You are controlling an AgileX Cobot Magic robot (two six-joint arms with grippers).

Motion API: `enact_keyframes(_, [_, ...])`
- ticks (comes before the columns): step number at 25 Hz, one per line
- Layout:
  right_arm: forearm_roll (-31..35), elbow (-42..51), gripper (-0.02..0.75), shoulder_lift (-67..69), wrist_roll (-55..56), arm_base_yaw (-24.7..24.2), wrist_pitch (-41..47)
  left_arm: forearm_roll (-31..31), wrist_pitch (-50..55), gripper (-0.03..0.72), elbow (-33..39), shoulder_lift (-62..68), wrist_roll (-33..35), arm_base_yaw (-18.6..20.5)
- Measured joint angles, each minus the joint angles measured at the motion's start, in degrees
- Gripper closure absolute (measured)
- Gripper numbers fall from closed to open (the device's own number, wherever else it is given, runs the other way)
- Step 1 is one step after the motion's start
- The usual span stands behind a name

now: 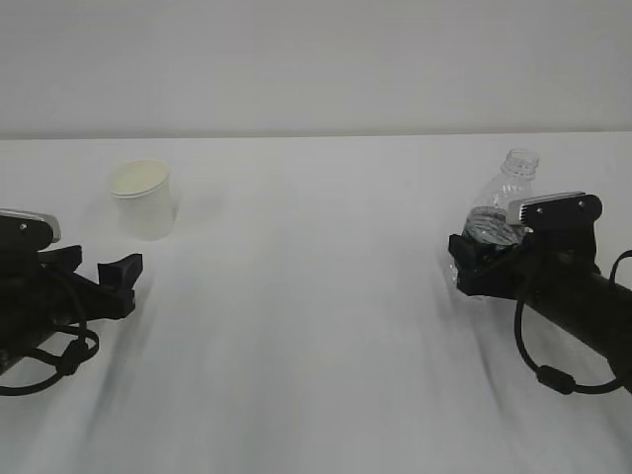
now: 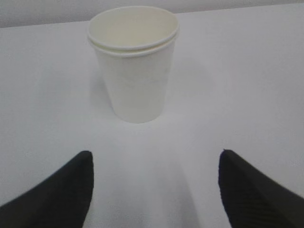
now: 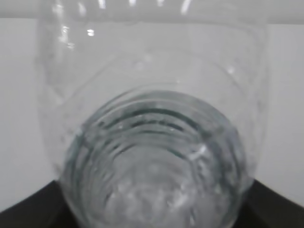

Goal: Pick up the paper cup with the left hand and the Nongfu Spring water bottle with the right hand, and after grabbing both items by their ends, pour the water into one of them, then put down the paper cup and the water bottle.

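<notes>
We see the paper cup (image 2: 133, 66) upright, upper centre, ahead of the spread left hand (image 2: 154, 190); the right hand (image 1: 484, 262) apparently brackets the Nongfu Spring water bottle (image 1: 499, 212), grip uncertain.

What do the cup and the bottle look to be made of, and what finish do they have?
Cup: looks like paper, matte off-white, opaque, with a rolled rim and a faint ring just under it; possibly two cups nested.
Bottle: looks like thin clear plastic, glossy; the ribbed wall is see-through and catches bright highlights in the right wrist view. Its neck has no cap.
</notes>
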Motion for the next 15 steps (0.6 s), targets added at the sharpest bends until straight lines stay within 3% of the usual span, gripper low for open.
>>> enact_keyframes(15, [-1.97, 0.0, 0.266, -10.79, -4.74, 0.0, 11.73, 1.75, 0.0, 0.101, 0.0, 0.0, 0.0, 0.0])
